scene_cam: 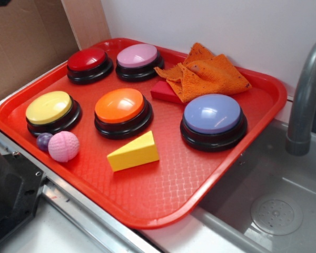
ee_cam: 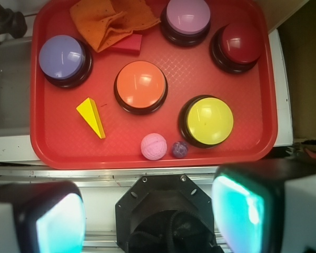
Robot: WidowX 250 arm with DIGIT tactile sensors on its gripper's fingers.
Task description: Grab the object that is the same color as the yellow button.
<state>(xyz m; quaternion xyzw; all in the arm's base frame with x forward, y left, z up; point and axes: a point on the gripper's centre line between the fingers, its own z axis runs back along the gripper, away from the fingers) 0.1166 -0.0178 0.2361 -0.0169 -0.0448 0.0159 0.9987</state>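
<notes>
a smooth yellow plastic wedge shaped like a cheese slice [scene_cam: 133, 152] lies untouched on a red textured plastic tray [scene_cam: 163, 195], just in front of the orange-domed push button on a black base [scene_cam: 122, 112] that sits at the tray's centre. the round yellow-domed button on a black base [scene_cam: 51, 111], whose colour the wedge matches, stands to the left of the orange button in the exterior view, well apart from the wedge. the robot's gripper [ee_cam: 147, 216] hangs high above the tray's near edge, seen only in the wrist view, its two padded fingers [ee_cam: 58, 221] spread wide with nothing between them. a pink dimpled ball [scene_cam: 63, 146] and a small purple ball [scene_cam: 44, 140] rest touching each other, left of the orange button and close beside the yellow one.

the wedge's sloped, slick faces look likely to squirt out if the jaws close across the taper rather than the flat parallel sides. a descent drifting toward the orange button could press its dome, and the pink ball lying near the wedge is the nearest wrong pick.
</notes>
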